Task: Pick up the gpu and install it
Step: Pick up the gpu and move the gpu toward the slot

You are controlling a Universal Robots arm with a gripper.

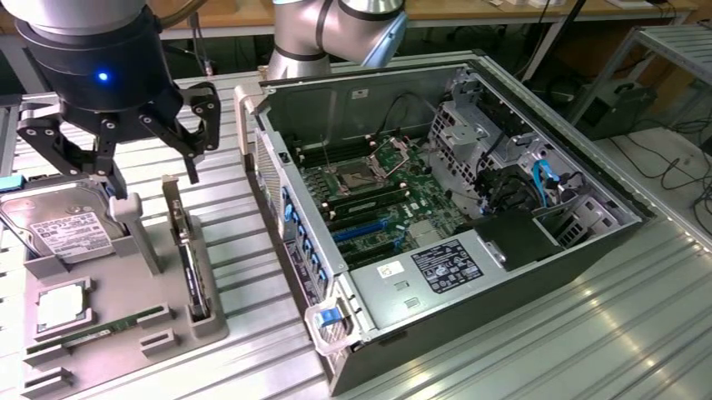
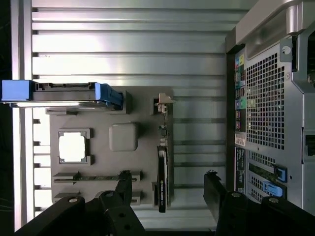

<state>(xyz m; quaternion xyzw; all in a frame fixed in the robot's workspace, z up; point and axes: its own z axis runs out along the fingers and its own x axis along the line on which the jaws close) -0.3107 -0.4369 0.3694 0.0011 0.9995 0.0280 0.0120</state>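
Note:
The gpu (image 1: pixel 187 258) stands on its long edge in a slot of the grey holder (image 1: pixel 122 287), silver bracket end toward the back. From the wrist view the gpu (image 2: pixel 162 169) appears edge-on as a thin dark strip, with its bracket (image 2: pixel 163 104) at one end. My black gripper (image 1: pixel 152 182) hangs open just above the card's bracket end. In the wrist view the gripper (image 2: pixel 167 189) straddles the card, one finger on each side and clear gaps between. Nothing is held.
The grey holder (image 2: pixel 142 157) also carries a hard drive (image 1: pixel 56 225) with blue end caps, a CPU (image 1: pixel 62 304) and a RAM stick (image 1: pixel 100 329). The open PC case (image 1: pixel 445 217) lies at the exterior view's right on the ribbed metal table (image 1: pixel 579 342), motherboard exposed.

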